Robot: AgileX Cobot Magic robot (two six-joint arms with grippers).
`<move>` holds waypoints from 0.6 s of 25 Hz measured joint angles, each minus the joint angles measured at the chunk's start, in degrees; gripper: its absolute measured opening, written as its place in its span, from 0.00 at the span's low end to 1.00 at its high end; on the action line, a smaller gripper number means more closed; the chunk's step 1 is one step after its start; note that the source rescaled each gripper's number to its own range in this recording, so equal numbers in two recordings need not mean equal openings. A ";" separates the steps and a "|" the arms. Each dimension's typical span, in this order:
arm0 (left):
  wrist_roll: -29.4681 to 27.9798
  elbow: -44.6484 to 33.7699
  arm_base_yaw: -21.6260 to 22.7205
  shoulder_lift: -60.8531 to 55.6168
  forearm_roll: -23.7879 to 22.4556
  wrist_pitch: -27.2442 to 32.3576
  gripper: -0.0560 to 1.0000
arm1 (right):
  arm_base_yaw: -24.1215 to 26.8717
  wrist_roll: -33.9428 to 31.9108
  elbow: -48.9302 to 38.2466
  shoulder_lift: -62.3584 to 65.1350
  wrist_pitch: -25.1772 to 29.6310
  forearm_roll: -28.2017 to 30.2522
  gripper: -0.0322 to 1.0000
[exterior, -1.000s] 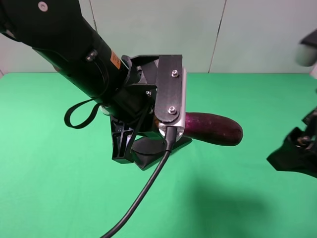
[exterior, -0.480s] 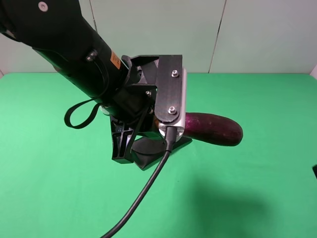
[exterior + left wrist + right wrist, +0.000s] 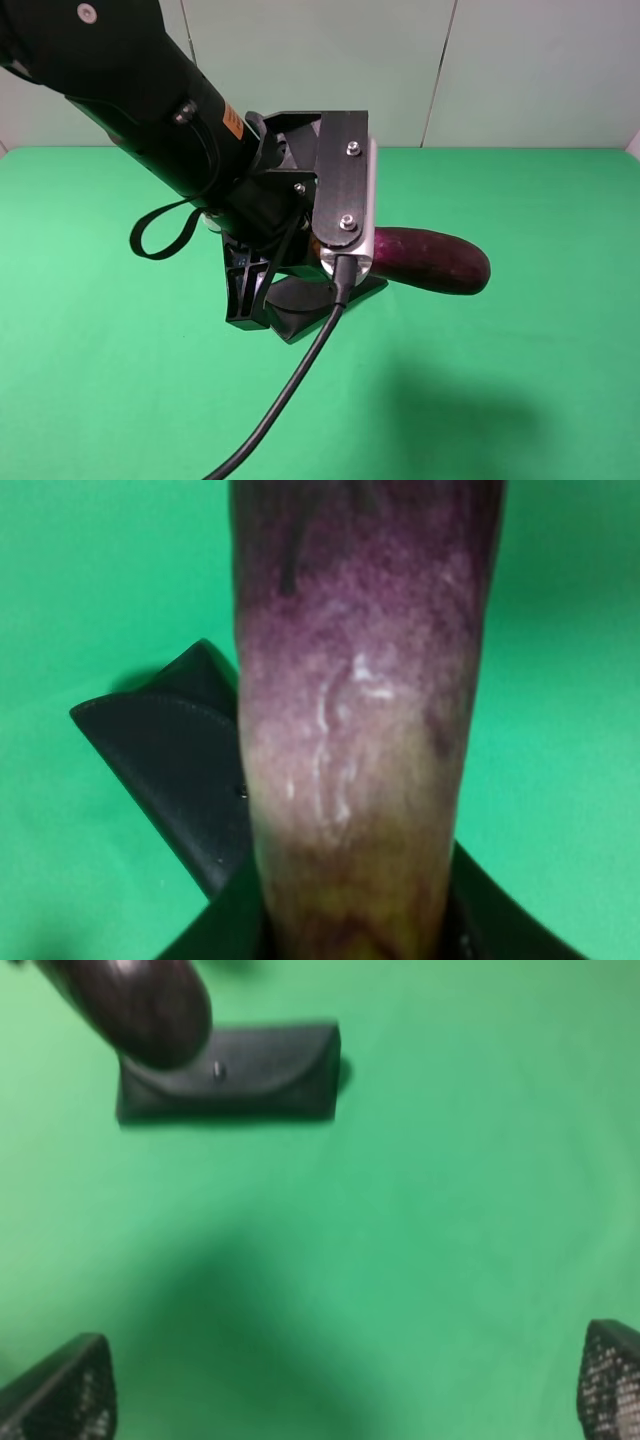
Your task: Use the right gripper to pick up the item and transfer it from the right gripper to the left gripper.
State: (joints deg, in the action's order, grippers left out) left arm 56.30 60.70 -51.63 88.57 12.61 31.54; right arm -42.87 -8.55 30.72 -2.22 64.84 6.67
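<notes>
A green cloth-covered table (image 3: 100, 400) is seen from a high camera, with a pale panelled wall behind it. From the upper left a bulky black robot arm reaches down toward the middle of the table. It carries a small orange warning sticker (image 3: 232, 122), and a loop of black cable (image 3: 158, 232) hangs off its left side. The arm ends in the left gripper (image 3: 300, 230), which is fronted by a dark grey plate with two bolts (image 3: 346, 185). A black cord (image 3: 290, 385) runs from the plate toward the bottom edge.

The left gripper's jaws are pressed together on the pale yellowish end of the slim glossy purple eggplant (image 3: 432, 260). In the left wrist view this end sits wedged between black jaw parts. The eggplant juts out to the right of the plate, nearly level, and its dark rounded end points toward the right side of the table.

Under the gripper a black folded glasses case (image 3: 310, 305) lies flat on the cloth, and the eggplant crosses above it. A soft shadow falls on the cloth nearer the camera.

The right gripper (image 3: 335, 1390) is outside the high view. Its own wrist camera shows two black textured fingertips (image 3: 60, 1395) spread wide apart with nothing between them. It is well away from the eggplant and the case.
</notes>
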 joint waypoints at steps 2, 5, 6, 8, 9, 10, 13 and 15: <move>0.00 0.00 0.00 0.00 0.00 0.00 0.05 | 0.00 0.00 -0.15 2.03 0.00 0.00 1.00; -0.06 0.00 0.00 0.00 0.00 0.01 0.05 | 0.00 0.00 -0.39 2.60 -1.06 0.00 1.00; -0.06 0.00 0.00 0.00 0.00 0.01 0.05 | 0.00 0.00 -0.59 2.60 -1.86 -0.05 1.00; -0.06 0.00 0.00 0.00 0.00 0.01 0.05 | 0.00 0.00 -1.68 2.60 -4.24 -0.62 1.00; -0.06 0.00 0.00 0.00 0.00 0.01 0.05 | 0.00 0.28 -2.09 2.60 -4.72 -1.20 1.00; -0.06 0.00 0.00 0.00 0.00 0.01 0.05 | 0.00 0.58 -2.26 2.60 -5.00 -1.79 1.00; -0.06 0.00 0.00 0.00 0.00 0.01 0.05 | 0.00 1.15 -2.27 2.60 -5.59 -2.38 1.00; -0.12 0.00 0.00 0.00 0.05 0.06 0.05 | 0.00 1.34 -2.27 2.60 -5.59 -2.50 1.00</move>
State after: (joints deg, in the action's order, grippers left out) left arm 56.19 60.70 -51.63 88.57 12.66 31.60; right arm -42.87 -7.21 28.45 0.37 59.25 4.17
